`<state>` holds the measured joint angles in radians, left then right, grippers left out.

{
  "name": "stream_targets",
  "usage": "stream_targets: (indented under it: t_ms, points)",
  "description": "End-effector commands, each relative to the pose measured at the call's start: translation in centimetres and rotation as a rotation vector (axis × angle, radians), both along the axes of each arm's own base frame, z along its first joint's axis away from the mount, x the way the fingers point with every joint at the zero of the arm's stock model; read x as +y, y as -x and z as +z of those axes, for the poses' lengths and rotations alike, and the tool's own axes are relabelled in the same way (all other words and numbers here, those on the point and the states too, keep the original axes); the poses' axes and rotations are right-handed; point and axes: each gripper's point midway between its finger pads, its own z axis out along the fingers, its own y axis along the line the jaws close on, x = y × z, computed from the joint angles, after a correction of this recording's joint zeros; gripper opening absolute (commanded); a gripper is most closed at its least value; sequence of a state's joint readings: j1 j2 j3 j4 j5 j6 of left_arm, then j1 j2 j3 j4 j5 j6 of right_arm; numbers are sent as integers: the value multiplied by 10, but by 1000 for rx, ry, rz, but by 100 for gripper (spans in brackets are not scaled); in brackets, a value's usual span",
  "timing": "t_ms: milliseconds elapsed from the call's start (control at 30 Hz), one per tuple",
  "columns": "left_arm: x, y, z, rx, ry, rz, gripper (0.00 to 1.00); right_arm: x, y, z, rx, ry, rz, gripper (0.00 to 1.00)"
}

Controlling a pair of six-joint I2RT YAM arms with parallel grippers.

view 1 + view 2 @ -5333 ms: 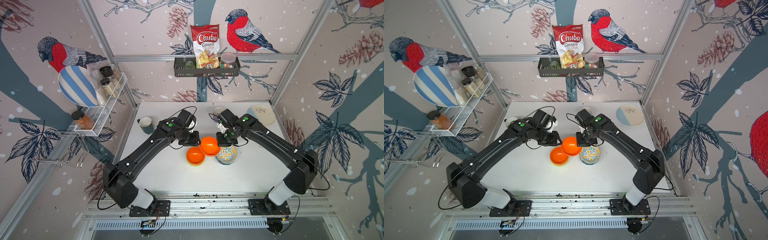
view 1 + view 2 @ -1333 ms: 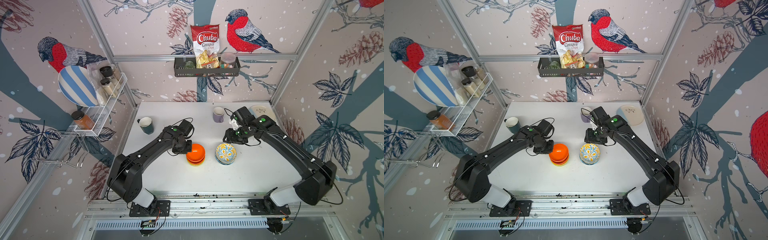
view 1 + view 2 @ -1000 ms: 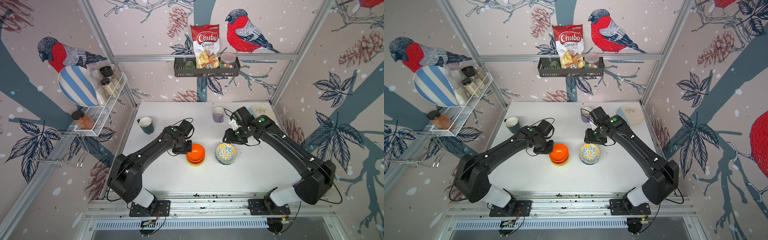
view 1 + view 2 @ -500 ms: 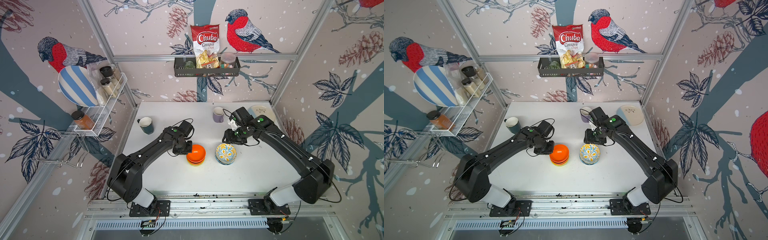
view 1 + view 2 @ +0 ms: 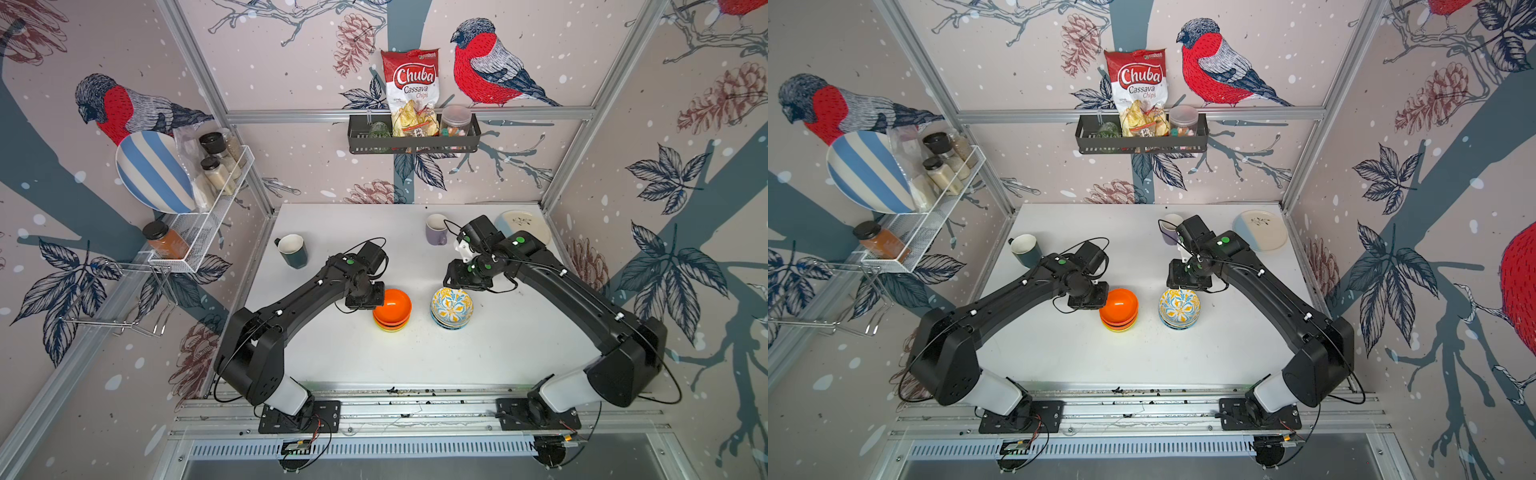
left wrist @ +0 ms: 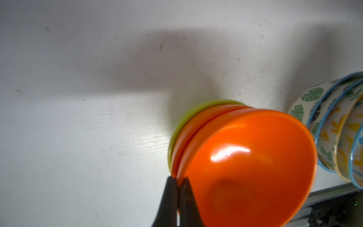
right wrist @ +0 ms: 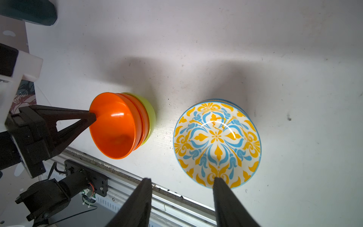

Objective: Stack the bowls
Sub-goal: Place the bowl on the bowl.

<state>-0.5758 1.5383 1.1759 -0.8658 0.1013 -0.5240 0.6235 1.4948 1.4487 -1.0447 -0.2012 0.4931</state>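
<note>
The left hand pinches the rim of the top orange bowl, nested in the pile at its tips. The right hand, fingers halfway apart and empty, hangs by the flower bowls. Let go slowly and lift straight up, so the pile doesn't tip.

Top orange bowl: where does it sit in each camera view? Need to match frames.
In a top view: top orange bowl in the middle, beside the patterned stack.
In a top view: same spot, patterned stack beside it.
Left wrist: close up, left hand pinching its rim.
Right wrist: next to the patterned stack.
Shared landmark: the patterned stack; the left wrist view shows only its side.
</note>
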Motion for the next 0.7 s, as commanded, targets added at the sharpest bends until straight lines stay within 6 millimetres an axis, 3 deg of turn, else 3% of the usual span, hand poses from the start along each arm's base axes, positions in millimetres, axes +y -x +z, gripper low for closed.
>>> stream_targets:
  t_ms: [0,667]
  points:
    - [1,-1,1,-16,-8,-2,0,1,-4,2,-28,2,11,52]
    - [1,-3,0,-29,-15,0,0,1,-2,0,-27,14,18,53]
